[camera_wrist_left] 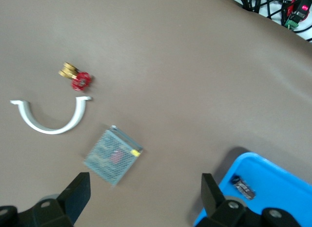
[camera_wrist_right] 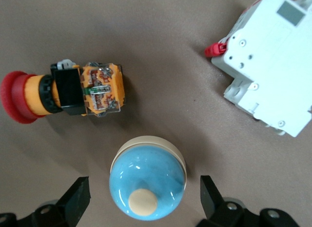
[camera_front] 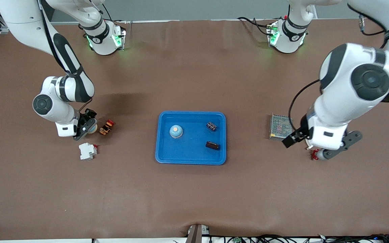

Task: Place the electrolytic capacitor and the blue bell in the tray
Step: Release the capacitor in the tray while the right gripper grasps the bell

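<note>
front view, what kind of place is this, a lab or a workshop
Most likely a robotics lab bench: two robot arms bolted to a brown-covered table, a blue tray at its centre, and loose electrical parts such as a white circuit breaker and a mesh-cased power supply.

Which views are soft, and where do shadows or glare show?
Front view: sharp, with a dark shadow on the table beside the right arm. Left wrist view: blurred, the mesh-covered box smeared. Right wrist view: crisp, with glare streaks on the blue bell.
</note>
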You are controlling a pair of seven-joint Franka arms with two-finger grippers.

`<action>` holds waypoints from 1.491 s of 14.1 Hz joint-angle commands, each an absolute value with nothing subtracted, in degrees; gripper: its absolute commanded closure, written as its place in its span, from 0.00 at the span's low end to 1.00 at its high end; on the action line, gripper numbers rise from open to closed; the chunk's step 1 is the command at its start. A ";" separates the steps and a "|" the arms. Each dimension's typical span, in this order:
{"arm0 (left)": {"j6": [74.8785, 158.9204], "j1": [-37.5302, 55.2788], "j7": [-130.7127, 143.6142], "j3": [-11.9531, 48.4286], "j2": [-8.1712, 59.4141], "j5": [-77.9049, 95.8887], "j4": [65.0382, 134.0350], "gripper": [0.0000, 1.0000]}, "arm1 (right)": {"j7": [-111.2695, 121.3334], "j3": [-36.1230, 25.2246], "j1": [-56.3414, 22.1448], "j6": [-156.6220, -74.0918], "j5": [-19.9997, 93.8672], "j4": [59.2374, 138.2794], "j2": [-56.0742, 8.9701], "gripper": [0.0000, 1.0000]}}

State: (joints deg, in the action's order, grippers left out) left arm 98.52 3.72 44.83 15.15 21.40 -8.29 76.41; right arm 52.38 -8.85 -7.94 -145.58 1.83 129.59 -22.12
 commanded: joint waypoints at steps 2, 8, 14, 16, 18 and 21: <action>91.69 0.88 33.69 15.12 15.04 -8.61 77.96 0.00 | 51.68 -8.53 -7.56 -147.83 1.67 130.34 -22.76 0.00; 81.83 -0.70 25.58 15.03 8.71 -8.79 78.31 0.00 | 51.68 -8.44 -7.56 -148.36 1.67 130.25 -23.03 0.00; 81.82 -1.85 16.70 12.67 2.65 -6.43 82.16 0.00 | 51.68 -8.44 -8.00 -148.36 2.99 130.17 -23.12 0.63; 81.91 -0.27 15.65 9.60 0.97 -4.58 83.32 0.00 | 51.68 -8.44 -8.17 -147.75 2.99 129.64 -22.94 0.67; 82.96 0.87 12.84 6.08 -0.69 -2.48 85.41 0.00 | 51.24 -8.35 -8.44 -145.65 3.25 128.24 -22.41 0.67; 87.00 2.02 12.74 5.01 -4.47 -1.93 91.04 0.00 | 45.29 -8.09 -10.01 -130.92 3.51 119.92 -19.78 0.67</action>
